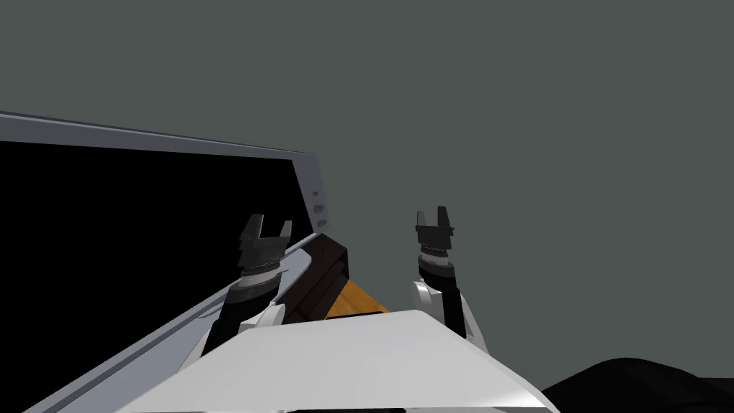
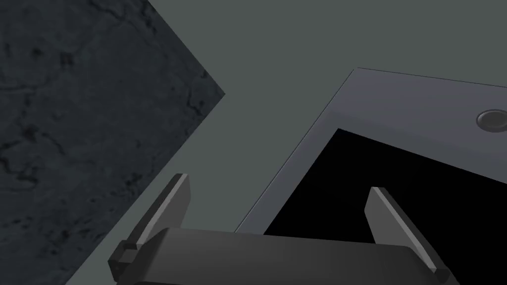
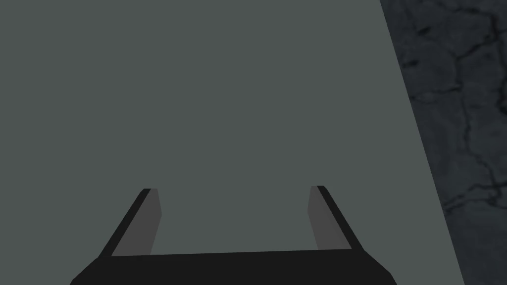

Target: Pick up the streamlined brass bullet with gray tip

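Head view: flat grey wall (image 1: 502, 107) ahead. The left gripper (image 1: 272, 222) and right gripper (image 1: 433, 214) are both raised, fingers spread, nothing held. A grey frame (image 1: 310, 179) around a black panel (image 1: 143, 251) has its corner just beside the left gripper, on the side toward the right gripper. A dark block (image 1: 326, 276) and an orange surface (image 1: 355, 301) sit under that corner, between the forearms.

Left wrist view: jaws released. The frame's corner lies ahead, between the fingers. This view adds a clear round button (image 2: 491, 120) on the frame, and a dark mottled surface (image 2: 74, 123) past the other finger.

Right wrist view: jaws apart, bare wall ahead, the mottled surface off past one finger.

Bullet: cannot tell where it is. My guess is the orange surface needs a look first.

Handling, as a judgement: small, stiff, smooth metal, light for this gripper, prone to rolling and slipping. Pinch across the straight case body, not the tapered tip.
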{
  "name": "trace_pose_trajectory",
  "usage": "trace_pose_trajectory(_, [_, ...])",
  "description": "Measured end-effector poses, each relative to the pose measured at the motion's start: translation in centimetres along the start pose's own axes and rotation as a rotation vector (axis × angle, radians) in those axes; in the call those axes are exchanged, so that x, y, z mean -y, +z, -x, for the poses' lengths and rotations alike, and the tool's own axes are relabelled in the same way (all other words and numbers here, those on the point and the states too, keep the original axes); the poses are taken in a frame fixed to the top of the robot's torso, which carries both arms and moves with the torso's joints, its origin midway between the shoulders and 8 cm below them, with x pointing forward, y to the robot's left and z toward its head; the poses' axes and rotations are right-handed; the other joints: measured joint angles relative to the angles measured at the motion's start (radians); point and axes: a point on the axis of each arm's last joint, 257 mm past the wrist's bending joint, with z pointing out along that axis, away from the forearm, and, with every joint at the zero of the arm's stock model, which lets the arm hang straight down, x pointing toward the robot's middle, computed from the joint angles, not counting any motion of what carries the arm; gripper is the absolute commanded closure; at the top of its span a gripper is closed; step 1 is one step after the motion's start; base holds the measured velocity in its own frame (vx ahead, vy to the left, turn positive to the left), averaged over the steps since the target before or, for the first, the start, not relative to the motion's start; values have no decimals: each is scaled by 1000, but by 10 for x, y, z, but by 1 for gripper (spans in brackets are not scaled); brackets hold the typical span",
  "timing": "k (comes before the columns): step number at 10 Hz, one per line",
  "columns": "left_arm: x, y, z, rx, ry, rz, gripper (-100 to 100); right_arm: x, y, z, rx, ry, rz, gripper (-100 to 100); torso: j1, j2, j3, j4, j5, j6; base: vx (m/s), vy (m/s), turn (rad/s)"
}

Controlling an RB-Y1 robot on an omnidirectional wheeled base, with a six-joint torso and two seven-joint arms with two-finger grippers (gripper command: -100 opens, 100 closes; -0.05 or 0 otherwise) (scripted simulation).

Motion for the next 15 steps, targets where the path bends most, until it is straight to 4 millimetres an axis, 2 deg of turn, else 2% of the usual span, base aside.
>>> trace_pose_trajectory(5, [-56,-9,4,-4,-122,152,-100,0,0,0,0,0,0,0,0,-1,-1,0,0,0,10,3,-94])
trace_pose_trajectory(7, [-89,-21,6,-4,-176,243,-100,0,0,0,0,0,0,0,1,-2,-1,0,0,0,17,7,-86])
trace_pose_trajectory(9, [-108,-25,10,2,-217,300,-100,0,0,0,0,0,0,0,1,-1,-1,0,0,0,23,3,-112])
trace_pose_trajectory(10, [-125,-29,11,4,-245,349,-100,0,0,0,0,0,0,0,1,-2,-1,0,0,0,22,7,-55])
trace_pose_trajectory(12, [-148,-40,8,13,-287,420,-100,0,0,0,0,0,0,0,0,-2,-1,0,0,0,19,3,-78])
trace_pose_trajectory(15, [-180,-57,14,27,-334,512,-100,0,0,0,0,0,0,0,1,-1,-1,0,0,0,18,7,-89])
